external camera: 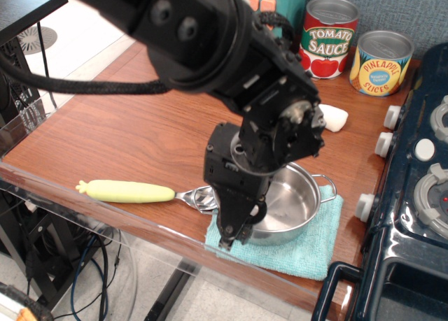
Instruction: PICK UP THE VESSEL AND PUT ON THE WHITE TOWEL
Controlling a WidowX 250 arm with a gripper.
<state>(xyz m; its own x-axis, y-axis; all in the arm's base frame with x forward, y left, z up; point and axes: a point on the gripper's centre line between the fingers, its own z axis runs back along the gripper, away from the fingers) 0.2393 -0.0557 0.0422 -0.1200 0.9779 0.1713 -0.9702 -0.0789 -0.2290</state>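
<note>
The pot (285, 210) sits on the towel (311, 245) now, near the front edge of the desk (119, 139), its far wire handle poking out toward the stove (413, 195). The claw (234, 230) hangs right at the pot's near rim, black fingers reaching down over the towel's left end. Is it gripping or has it let go? I cannot tell; the arm's bulk hides the fingertips against the rim.

By my read the placing is as good as done, and the danger is in the exit. If a finger is hooked over that rim when the arm lifts, the pot could tip or drag toward the desk edge, and the soft towel could slide along with it. A sideways pull to the left might also knock the spoon (199, 197) with its yellow-green handle (126, 190), lying just beside the towel. The two cans (355, 47) at the back stand side by side.
</note>
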